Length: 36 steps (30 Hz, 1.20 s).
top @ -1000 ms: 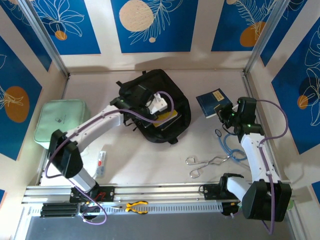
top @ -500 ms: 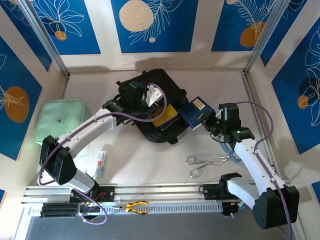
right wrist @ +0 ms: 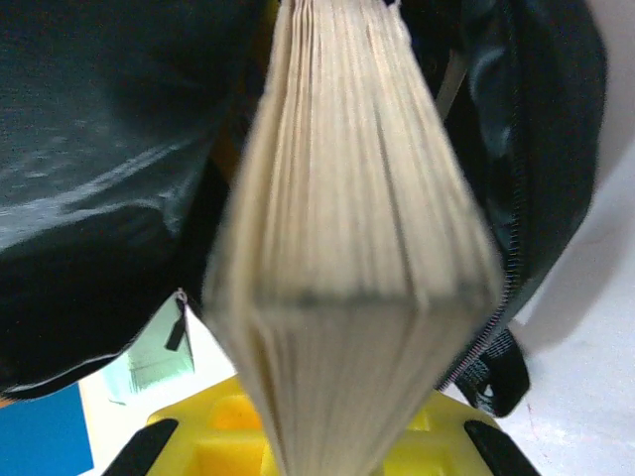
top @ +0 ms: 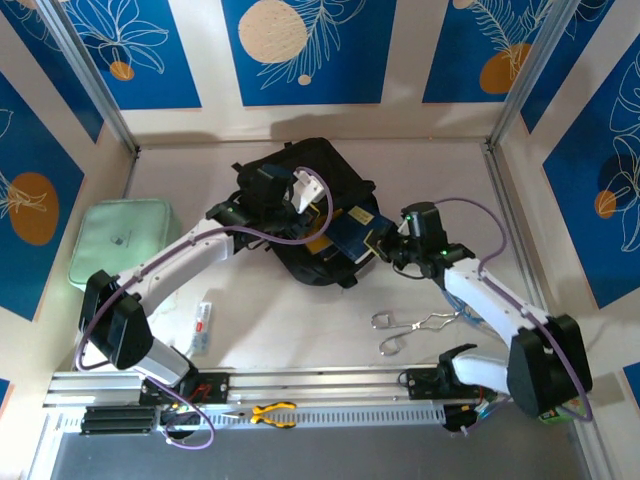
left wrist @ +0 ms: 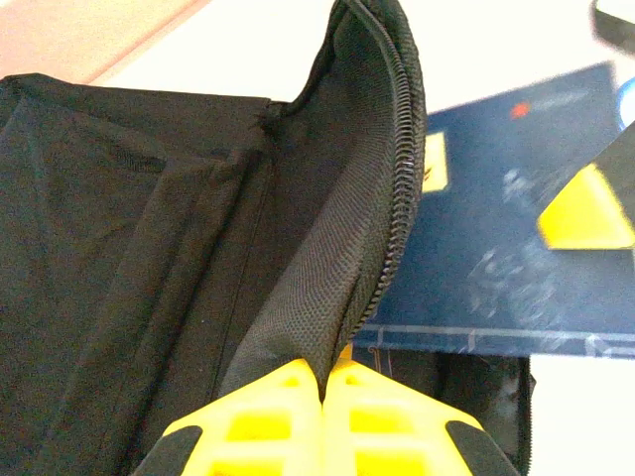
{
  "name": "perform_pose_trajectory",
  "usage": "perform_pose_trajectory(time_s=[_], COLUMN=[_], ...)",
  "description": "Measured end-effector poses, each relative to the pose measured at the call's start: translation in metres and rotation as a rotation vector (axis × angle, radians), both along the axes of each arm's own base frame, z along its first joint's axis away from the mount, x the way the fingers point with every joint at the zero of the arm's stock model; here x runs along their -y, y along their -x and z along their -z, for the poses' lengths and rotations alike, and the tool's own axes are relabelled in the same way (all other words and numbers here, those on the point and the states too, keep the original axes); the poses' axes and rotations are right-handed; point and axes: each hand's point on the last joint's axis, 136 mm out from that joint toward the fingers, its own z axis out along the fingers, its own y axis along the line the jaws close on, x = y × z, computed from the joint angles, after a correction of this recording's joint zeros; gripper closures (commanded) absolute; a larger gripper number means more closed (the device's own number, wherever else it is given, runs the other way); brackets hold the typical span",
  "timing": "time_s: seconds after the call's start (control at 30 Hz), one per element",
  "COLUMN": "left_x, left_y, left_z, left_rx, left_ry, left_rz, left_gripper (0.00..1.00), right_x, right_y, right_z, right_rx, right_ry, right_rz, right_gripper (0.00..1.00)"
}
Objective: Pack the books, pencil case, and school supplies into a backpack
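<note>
The black backpack (top: 315, 175) lies at the middle back of the table with its mouth facing right. My left gripper (top: 306, 192) is shut on the zip edge of its flap (left wrist: 392, 198) and holds that edge up. My right gripper (top: 379, 244) is shut on a dark blue book (top: 350, 233) whose far end reaches into the opening. In the left wrist view the book's cover (left wrist: 496, 248) lies just past the raised zip. In the right wrist view the book's page edges (right wrist: 347, 228) stand between the yellow fingers (right wrist: 437, 441), with black backpack fabric (right wrist: 99, 149) on both sides.
A mint-green pouch (top: 122, 243) lies at the left. A pair of metal tongs (top: 410, 330) and a blue cord (top: 466, 308) lie at the front right. A small white tube (top: 203, 325) rests at the front left. Yellow-handled pliers (top: 272, 413) sit on the front rail.
My right arm has carried the blue book leftward from the right side of the table to the backpack's mouth. The left gripper rose a little a second ago and has since held still on the flap.
</note>
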Motion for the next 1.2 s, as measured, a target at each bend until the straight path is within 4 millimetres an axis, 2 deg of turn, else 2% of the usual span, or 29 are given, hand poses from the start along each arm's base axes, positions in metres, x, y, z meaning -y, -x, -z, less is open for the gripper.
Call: perform_pose_trajectory(time_s=[0.07, 0.17, 0.4, 0.6, 0.67, 0.8, 0.9, 0.97, 1.07, 1.2], left_x=[0.0, 0.001, -0.002, -0.004, -0.004, -0.005, -0.005, -0.004, -0.004, -0.006], left_y=[0.001, 0.002, 0.008, 0.009, 0.011, 0.013, 0.013, 0.014, 0.014, 0.017], left_z=[0.001, 0.002, 0.0, -0.005, -0.005, -0.001, 0.001, 0.002, 0.001, 0.008], left_rx=[-0.002, -0.006, 0.02, 0.032, 0.026, 0.013, 0.005, 0.0, -0.004, -0.019], left_ry=[0.007, 0.02, 0.048, 0.058, 0.064, 0.073, 0.083, 0.089, 0.098, 0.093], left_rz=[-0.002, 0.0, 0.004, 0.004, 0.002, -0.003, -0.011, -0.011, -0.015, -0.019], left_gripper=[0.94, 0.94, 0.94, 0.93, 0.93, 0.93, 0.93, 0.93, 0.93, 0.92], right_x=[-0.01, -0.026, -0.061, -0.077, -0.084, -0.1, -0.109, -0.112, -0.109, -0.091], right_y=[-0.004, -0.018, -0.064, -0.079, -0.087, -0.1, -0.103, -0.103, -0.093, -0.067], right_z=[0.013, 0.021, 0.041, 0.057, 0.059, 0.066, 0.072, 0.065, 0.06, 0.048], right_rx=[-0.032, -0.039, -0.036, -0.027, -0.026, -0.028, -0.043, -0.029, -0.044, -0.078], right_ry=[0.008, -0.001, -0.055, -0.104, -0.128, -0.178, -0.215, -0.237, -0.229, -0.163], right_rz=[0.001, 0.009, 0.024, 0.041, 0.036, 0.02, -0.003, -0.016, -0.019, -0.001], right_gripper=[1.0, 1.0, 1.0, 0.98, 0.96, 0.82, 0.66, 0.57, 0.54, 0.53])
